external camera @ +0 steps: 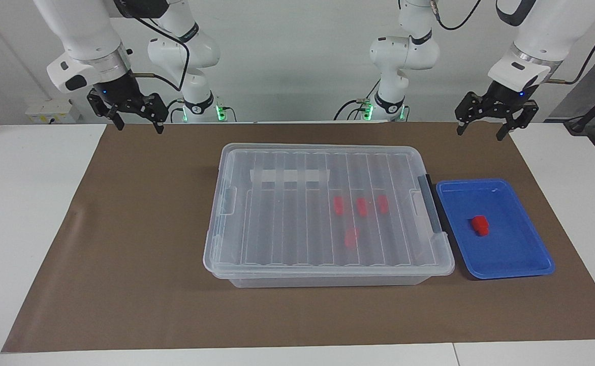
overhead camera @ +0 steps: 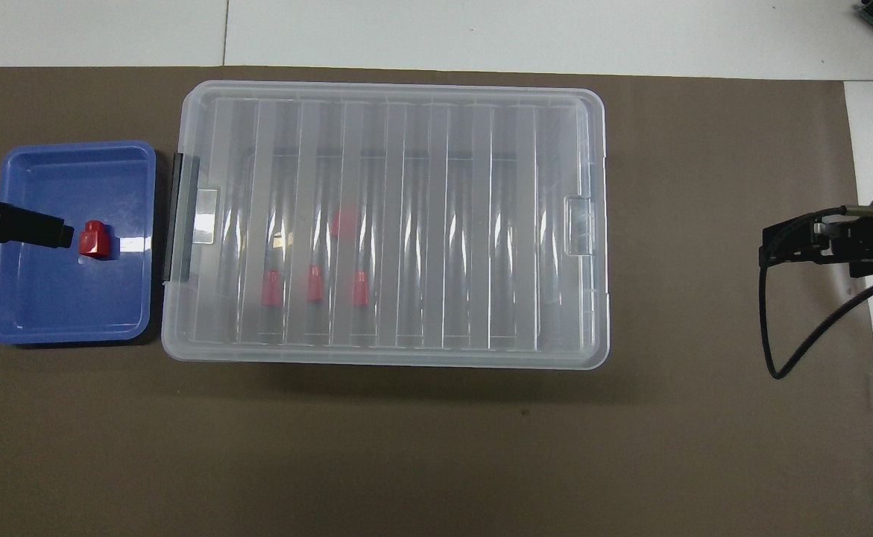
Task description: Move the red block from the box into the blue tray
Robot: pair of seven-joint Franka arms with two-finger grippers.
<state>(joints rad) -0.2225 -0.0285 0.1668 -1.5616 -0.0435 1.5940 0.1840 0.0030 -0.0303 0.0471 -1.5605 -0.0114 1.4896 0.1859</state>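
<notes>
Both tools, the left tool [external camera: 481,129] and the right tool [external camera: 135,125], hang open and empty up high because one red block [external camera: 479,225] already sits in the blue tray [external camera: 531,266] beside the shut box [external camera: 277,277]

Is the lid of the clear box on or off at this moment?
On. The ribbed lid covers the whole box, and four red blocks show only dimly through it.

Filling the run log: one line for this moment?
red block in blue tray | box lidded | left gripper open, raised | right gripper open, raised
</notes>
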